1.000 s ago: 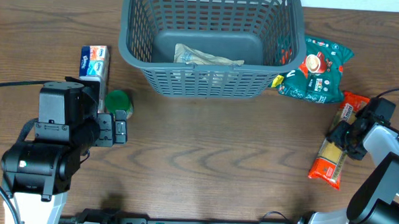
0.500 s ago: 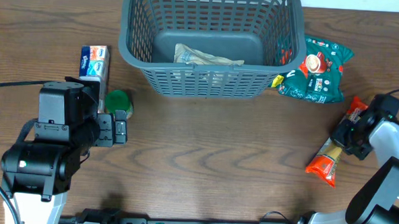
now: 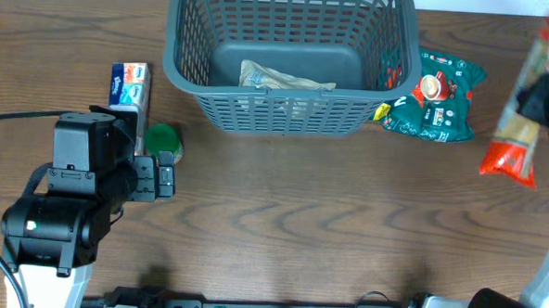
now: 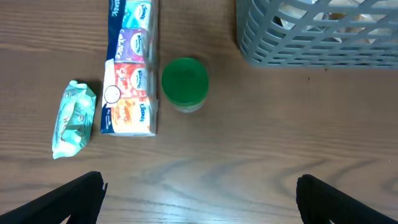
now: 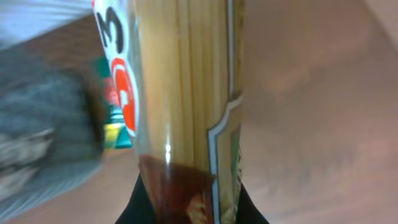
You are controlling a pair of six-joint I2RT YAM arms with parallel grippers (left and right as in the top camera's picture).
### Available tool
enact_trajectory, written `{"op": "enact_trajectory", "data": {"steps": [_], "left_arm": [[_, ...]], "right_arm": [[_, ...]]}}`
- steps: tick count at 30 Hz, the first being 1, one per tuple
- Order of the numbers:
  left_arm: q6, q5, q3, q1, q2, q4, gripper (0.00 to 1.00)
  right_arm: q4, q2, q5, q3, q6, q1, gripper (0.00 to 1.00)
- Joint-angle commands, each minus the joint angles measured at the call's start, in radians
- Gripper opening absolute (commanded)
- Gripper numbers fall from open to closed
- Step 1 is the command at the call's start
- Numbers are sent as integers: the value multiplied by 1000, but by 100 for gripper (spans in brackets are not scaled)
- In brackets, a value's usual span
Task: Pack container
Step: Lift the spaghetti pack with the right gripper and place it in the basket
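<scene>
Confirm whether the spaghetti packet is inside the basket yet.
No, the spaghetti packet is held aloft to the right of the basket, outside its walls.

Your overhead camera looks straight down on the counter (image 3: 281,219) from well above, with the dark grey basket (image 3: 285,115) at the top centre of its frame. Your left wrist camera also faces down, from nearer, with the left fingers (image 4: 78,198) at its bottom corners. It shares with the overhead the tissue pack (image 3: 129,83), the green-lidded jar (image 3: 164,138) and the basket's near left corner. Your right wrist camera sits hard against the spaghetti packet (image 5: 180,93), which fills about a third of its frame. Behind it, blurred, are the basket and green snack bag (image 3: 439,96), both also seen overhead.
</scene>
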State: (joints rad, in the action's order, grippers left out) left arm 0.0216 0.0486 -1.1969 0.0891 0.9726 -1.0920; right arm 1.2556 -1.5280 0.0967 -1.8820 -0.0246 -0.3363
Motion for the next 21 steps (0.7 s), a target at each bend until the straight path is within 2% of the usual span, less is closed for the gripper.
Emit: {"op": "enact_trajectory", "data": {"steps": [1,5,8,12,15,21], "left_arm": [[-13,-9,-17,4,0,1,99],[-13,-8,-17,4,0,0,98],[-13,-8,-17,4,0,0,98],[-13,-8,-17,4,0,0,98],[-13,-8,-17,4,0,0,99],[-13,-8,-17,4,0,-10,99]], "right_arm": [[57,-35,84,-224,257,156,1],[122,-122,87,-448,494,342,1],[80,-175,49,-537,629,470,1],[-71,-228,34,-547,764,614,1],[-163,-290,34,-547,812,703,1],[-172,-469,34,-547,932,796,1]]}}
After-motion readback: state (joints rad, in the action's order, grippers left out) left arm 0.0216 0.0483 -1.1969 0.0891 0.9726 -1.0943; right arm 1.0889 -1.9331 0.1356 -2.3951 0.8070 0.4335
